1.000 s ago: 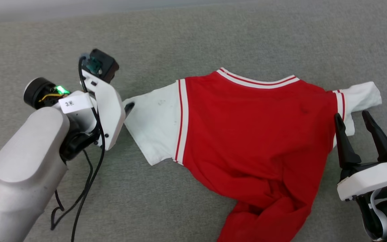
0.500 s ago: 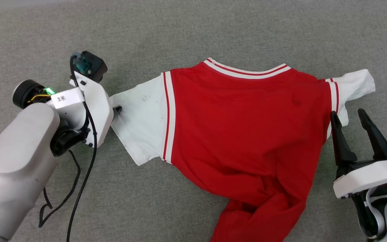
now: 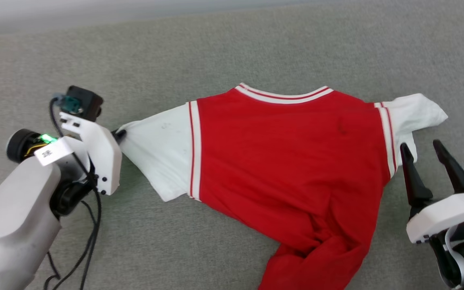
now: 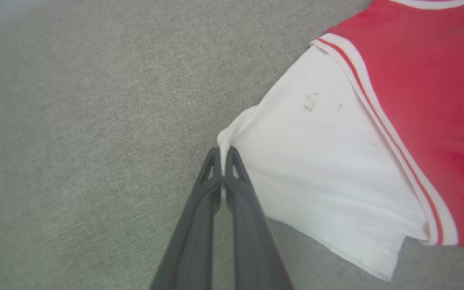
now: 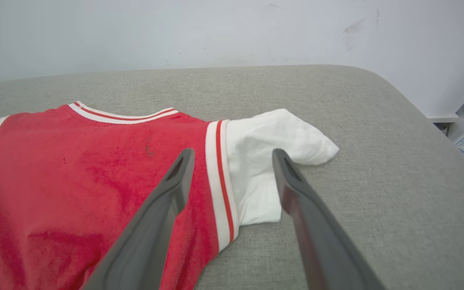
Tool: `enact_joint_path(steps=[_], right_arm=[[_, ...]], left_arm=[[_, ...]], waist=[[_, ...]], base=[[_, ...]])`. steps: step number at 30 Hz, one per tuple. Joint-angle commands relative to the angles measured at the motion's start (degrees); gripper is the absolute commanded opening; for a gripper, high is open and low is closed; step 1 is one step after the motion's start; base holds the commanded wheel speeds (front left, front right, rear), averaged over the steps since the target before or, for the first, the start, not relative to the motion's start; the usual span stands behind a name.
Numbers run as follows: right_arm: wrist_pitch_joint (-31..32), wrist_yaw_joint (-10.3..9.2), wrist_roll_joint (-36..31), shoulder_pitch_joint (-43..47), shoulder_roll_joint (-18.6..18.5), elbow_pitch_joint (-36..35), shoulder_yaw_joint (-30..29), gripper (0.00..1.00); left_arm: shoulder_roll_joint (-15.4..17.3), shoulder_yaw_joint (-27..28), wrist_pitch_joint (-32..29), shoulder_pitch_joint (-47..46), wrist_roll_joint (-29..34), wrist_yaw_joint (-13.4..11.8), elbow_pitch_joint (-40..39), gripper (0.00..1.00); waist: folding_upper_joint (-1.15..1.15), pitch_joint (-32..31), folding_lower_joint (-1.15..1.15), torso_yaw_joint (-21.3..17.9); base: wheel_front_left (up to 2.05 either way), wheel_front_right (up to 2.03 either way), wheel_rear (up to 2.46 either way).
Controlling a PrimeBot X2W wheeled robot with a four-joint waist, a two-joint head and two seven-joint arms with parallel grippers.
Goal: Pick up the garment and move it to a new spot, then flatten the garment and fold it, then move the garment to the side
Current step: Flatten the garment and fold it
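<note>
The garment (image 3: 288,161), a red jersey-style T-shirt with white short sleeves, lies on a grey upholstered surface (image 3: 256,48). Its striped neck trim (image 3: 282,93) is on the side away from the robot. The lower red portion is bunched and runs out of the head view at the bottom edge. No lettering is visible on the upward face.

Left gripper (image 3: 118,134): closed. In the left wrist view, the left gripper (image 4: 222,155) has both dark fingers pressed together on the outer tip of the white sleeve on the robot's left (image 4: 316,161). The cloth puckers at the pinch point. This sleeve carries a small dark mark (image 4: 309,102).

Right gripper (image 3: 421,145): jaws wide apart, holding nothing. It is positioned just beside the white sleeve on the robot's right (image 3: 413,112). In the right wrist view, the right gripper (image 5: 234,155) frames the striped sleeve trim (image 5: 222,181) between its fingers. The fingers do not touch the cloth.

A black cable (image 3: 91,237) hangs from the left wrist. A pale wall (image 5: 216,32) stands behind the surface.
</note>
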State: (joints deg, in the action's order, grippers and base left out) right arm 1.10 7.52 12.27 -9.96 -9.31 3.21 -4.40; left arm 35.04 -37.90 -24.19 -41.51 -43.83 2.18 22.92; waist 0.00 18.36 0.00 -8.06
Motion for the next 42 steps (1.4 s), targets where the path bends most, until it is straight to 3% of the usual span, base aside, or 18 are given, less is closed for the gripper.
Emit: enact_joint_path(steps=[1, 9, 14, 23, 28, 31, 36, 42], right_arm=[[0.67, -0.06, 0.15, 1.1, -0.63, 0.21, -0.06, 1.0], [6.75, -0.06, 0.06, 3.15, -2.09, 0.91, 0.36, 1.0], [12.92, -0.06, 0.48, 2.03, -4.86, 0.11, 1.24, 1.0], [35.11, -0.08, 7.05, -7.4, -14.35, -1.79, 2.77, 1.0], [49.81, -0.07, 9.41, -15.8, -20.43, 0.21, 1.54, 1.0], [54.92, -0.05, 9.76, -20.64, -21.84, 2.74, 0.47, 1.0], [60.52, -0.06, 8.84, -26.78, -23.38, 7.97, -1.73, 1.0], [62.25, -0.06, 7.18, -29.02, -23.87, 12.42, -2.67, 1.0]], left_arm=[[0.85, 0.78, 1.19, 1.35, 0.32, -1.07, -1.04, 0.0], [4.51, 3.8, 5.23, 11.36, -1.75, -6.79, -13.01, 0.0], [6.01, 5.59, 7.0, 18.89, -4.48, -9.74, -22.12, 0.0], [8.13, 5.9, 7.54, 23.76, -3.56, -13.38, -34.33, 0.0], [8.46, 5.3, 6.83, 22.9, -2.14, -14.57, -38.88, 0.0], [8.48, 5.09, 6.49, 22.01, -1.5, -14.75, -40.48, 0.0], [7.78, 4.31, 6.27, 20.32, -0.24, -14.41, -41.93, 0.0], [6.7, 3.5, 6.06, 18.57, 0.79, -14.03, -42.32, 0.0]], waist=[[0.0, -1.86, 0.0, 1.42], [0.0, -5.69, 0.0, 4.57], [0.0, -5.76, 0.0, 6.28], [0.0, -0.97, 0.0, 9.95], [0.0, 3.58, 0.0, 12.24], [0.0, 5.83, 0.0, 13.64], [0.0, 8.64, 0.0, 16.04], [0.0, 10.59, 0.0, 17.88]], base=[[0.0, 0.0, 0.0], [0.0, 0.0, 0.0], [0.0, 0.0, 0.0], [0.0, 0.0, 0.0], [0.0, 0.0, 0.0], [0.0, 0.0, 0.0], [0.0, 0.0, 0.0], [0.0, 0.0, 0.0]])
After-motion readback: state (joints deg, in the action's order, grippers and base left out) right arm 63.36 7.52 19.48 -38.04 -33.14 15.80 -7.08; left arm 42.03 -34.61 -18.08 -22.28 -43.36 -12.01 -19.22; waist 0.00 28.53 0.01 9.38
